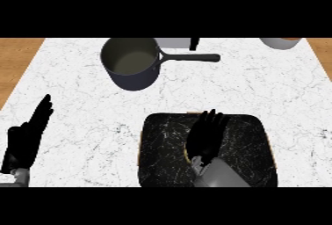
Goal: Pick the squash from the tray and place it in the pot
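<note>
A dark speckled tray [246, 149] lies on the white marble counter at the lower middle. My right hand [206, 134] is spread over its centre, fingers straight and pointing away from me. The squash is hidden; only a thin yellowish sliver shows at the hand's left edge [187, 151]. The dark grey pot [131, 61] stands upright at the upper left of centre, its black handle [191, 57] pointing right, nothing visible inside. My left hand [27, 136] rests open at the left edge, fingers up.
A white container with a black part [178, 42] stands just behind the pot's handle. A white bowl [280, 42] sits at the top right edge. Wooden surface [16, 57] borders the marble counter [259, 88] on both sides.
</note>
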`<move>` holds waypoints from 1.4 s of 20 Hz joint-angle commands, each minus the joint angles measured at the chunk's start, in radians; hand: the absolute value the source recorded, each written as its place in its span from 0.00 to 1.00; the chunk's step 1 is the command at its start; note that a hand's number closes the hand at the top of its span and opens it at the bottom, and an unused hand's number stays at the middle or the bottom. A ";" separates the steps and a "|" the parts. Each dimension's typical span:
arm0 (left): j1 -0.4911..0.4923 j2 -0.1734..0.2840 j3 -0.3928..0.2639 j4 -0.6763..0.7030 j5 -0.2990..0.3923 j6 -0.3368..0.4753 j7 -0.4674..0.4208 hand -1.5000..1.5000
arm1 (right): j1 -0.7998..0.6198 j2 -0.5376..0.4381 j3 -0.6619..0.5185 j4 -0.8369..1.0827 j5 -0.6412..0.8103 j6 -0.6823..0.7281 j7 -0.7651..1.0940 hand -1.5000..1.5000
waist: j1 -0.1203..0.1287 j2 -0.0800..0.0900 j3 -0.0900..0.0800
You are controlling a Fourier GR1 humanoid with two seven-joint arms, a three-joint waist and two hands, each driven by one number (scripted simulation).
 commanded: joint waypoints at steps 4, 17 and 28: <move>-0.035 -0.018 0.006 0.022 -0.004 0.003 0.013 0.50 | -0.039 0.022 0.002 0.077 -0.046 0.087 0.247 1.00 | -0.008 0.006 0.002; 0.019 -0.059 -0.021 -0.053 -0.052 0.020 0.030 0.50 | -0.151 0.022 0.150 0.145 -0.266 -0.040 0.187 1.00 | 0.012 0.006 0.003; -0.083 -0.041 -0.042 -0.012 -0.044 -0.037 0.036 0.50 | -0.365 0.023 0.296 0.062 -0.518 -0.357 -0.358 1.00 | 0.097 0.017 0.003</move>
